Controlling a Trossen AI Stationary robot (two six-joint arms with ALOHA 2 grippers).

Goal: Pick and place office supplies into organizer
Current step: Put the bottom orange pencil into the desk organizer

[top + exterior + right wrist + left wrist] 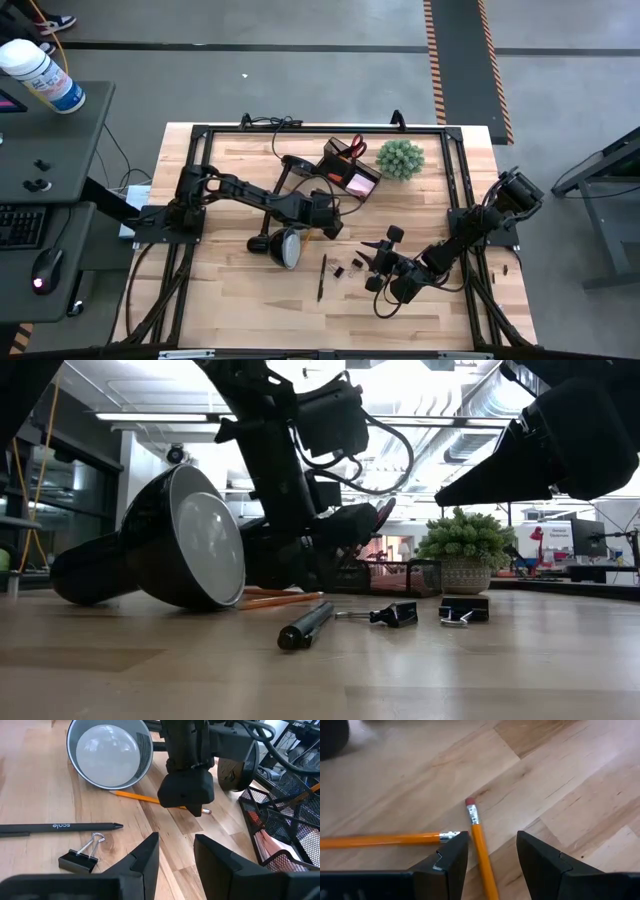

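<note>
Down at mid-bench, just to the right of the toppled desk lamp (pixel 283 245), my left pincer (pixel 492 851) stands open astride one yellow-orange pencil (pixel 481 851), pink eraser end showing beyond the fingers; a second pencil (pixel 385 839) lies crosswise with its ferrule touching the one finger. My worry: closing from here could catch both pencils or roll the target sideways, since they nearly cross right at the jaws. My right pincer (pixel 176 851), also open and empty, hovers close by beside the binder clips (pixel 80 857), to the right of the black pen (pixel 60 826); the arms could collide. The mesh organizer (pixel 345 170) waits farther back beside the plant (pixel 400 158).
</note>
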